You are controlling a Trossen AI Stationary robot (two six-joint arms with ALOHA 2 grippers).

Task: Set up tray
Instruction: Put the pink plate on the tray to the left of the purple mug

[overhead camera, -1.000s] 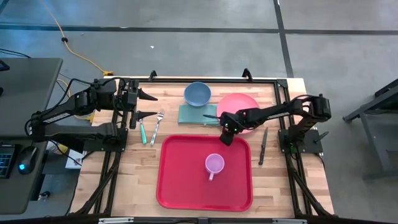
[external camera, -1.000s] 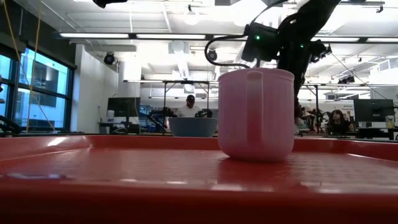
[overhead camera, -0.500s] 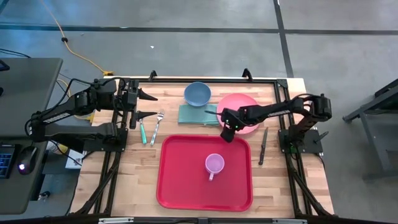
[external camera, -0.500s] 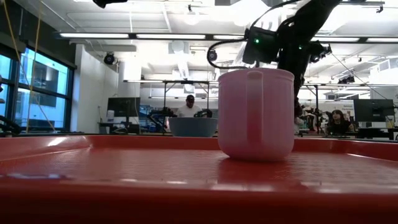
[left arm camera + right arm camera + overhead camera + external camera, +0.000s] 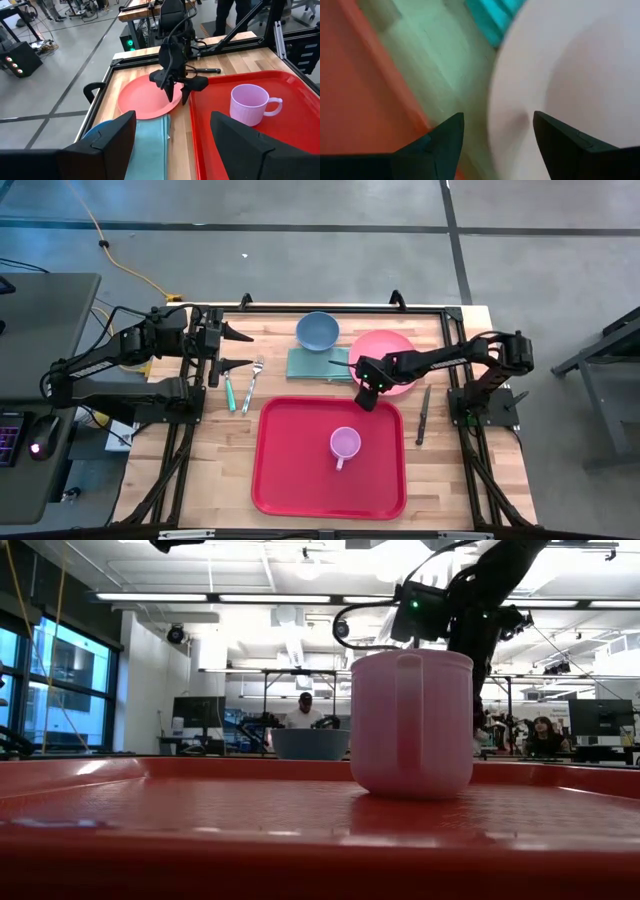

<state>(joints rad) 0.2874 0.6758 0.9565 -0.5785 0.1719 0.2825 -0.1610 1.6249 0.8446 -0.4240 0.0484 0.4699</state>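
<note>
- Your right gripper sits low at the pink plate's near edge, fingers spread, holding nothing; the plate rim lies between the jaws in the right wrist view.
- The red tray lies at the table's 6 o'clock side, with the pink cup upright on it, a little toward 3 o'clock of tray centre.
- The plate is at 1 o'clock of the tray, just off its far rim and overlapping the teal napkin's edge.
- Risk: the plate lies flat. If you close without a finger under the rim, the jaws likely skate off or shove it away from you.
- Risk: the gripper is right beside the tray's far rim. Dragging toward 6 o'clock could catch that rim and shift the tray or tip the cup.
- Risk: lifting the plate by one edge may tilt it and let it slip out.
- Risk: the napkin may come along with the plate.
- The blue bowl at 12 o'clock and the knife at 3 o'clock are near enough to bump on a wide swing.
- Your left gripper waits open at 10 o'clock, above the fork.
</note>
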